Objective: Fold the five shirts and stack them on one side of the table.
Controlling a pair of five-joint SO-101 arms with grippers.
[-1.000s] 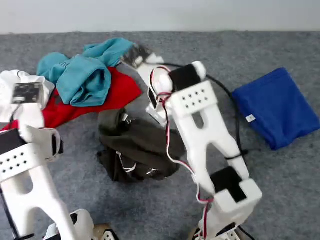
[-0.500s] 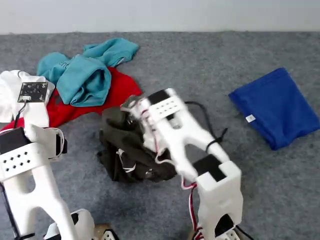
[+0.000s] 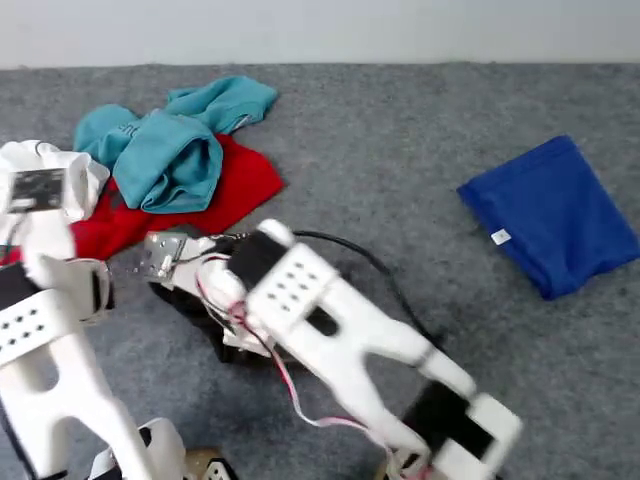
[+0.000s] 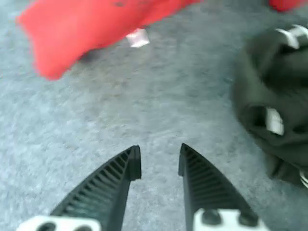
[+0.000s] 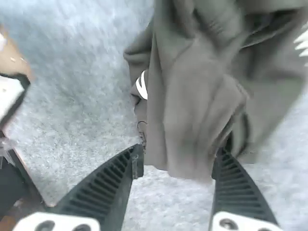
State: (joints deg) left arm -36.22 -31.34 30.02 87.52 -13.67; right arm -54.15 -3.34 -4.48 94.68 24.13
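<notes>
Moved: the right arm (image 3: 300, 300) has swung in from the far side of the dark shirt (image 5: 202, 86) and come down low across it. The left arm (image 3: 45, 330) only shifted a little.
Right side grip: the right gripper (image 5: 179, 156) has its fingers partly open, still above a thick fold at the dark shirt's edge. They are not squeezing it.
Which way it lies: the fold starts right below those fingers and runs straight away from them. Its long way lines up with the gripper.
Where the shirt is: bunched in a heap on the grey table (image 3: 400, 150), mostly under the right arm.
Right arm pose: stretched out low over the dark shirt, with its wrist end on the side toward the red shirt (image 3: 215, 190).
Left side grip: the left gripper (image 4: 158, 151) has its fingers apart and holds nothing. It hangs over bare table near the dark shirt, on the red shirt's side.
Nearer arm: the right one, I'd say, since it is already over the shirt.
Next move: I think the fingers need to go down to the fold, then close on it and lift.
Other shirts: the red shirt is near the dark shirt, with a teal shirt (image 3: 165, 150) lying on it and a white shirt (image 3: 20, 158) beyond. The folded blue shirt (image 3: 550, 215) lies well apart on the dark shirt's other side.
</notes>
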